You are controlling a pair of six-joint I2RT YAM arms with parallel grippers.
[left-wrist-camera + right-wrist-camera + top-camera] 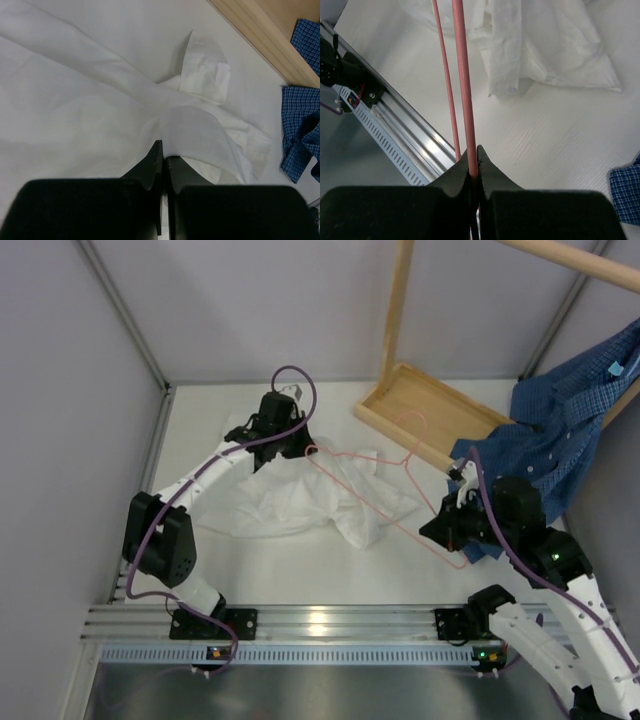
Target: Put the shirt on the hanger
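White tabletop (300, 575) under me, plain grey partition walls on three sides, a silver rail (320, 625) along the near edge. One wooden rack (425, 405) stands at the back right, and I'll place everything off that.

Count: two shirts, one hanger, two arms. The blue checked shirt (565, 430) hangs off the rack's right side, spilling down to its base. The shirt (285, 500), the white one, lies crumpled on the tabletop left of the rack and nearer to me. The hanger (385, 468) slants across the shirt's right edge, its hook just beside the rack's base.

My left tool (163, 150) is left of the rack at the shirt's far edge, fingers pressed together on a fold of white fabric. My right tool (474, 152), in front of the rack, is clamped tight on the hanger's pink wire.
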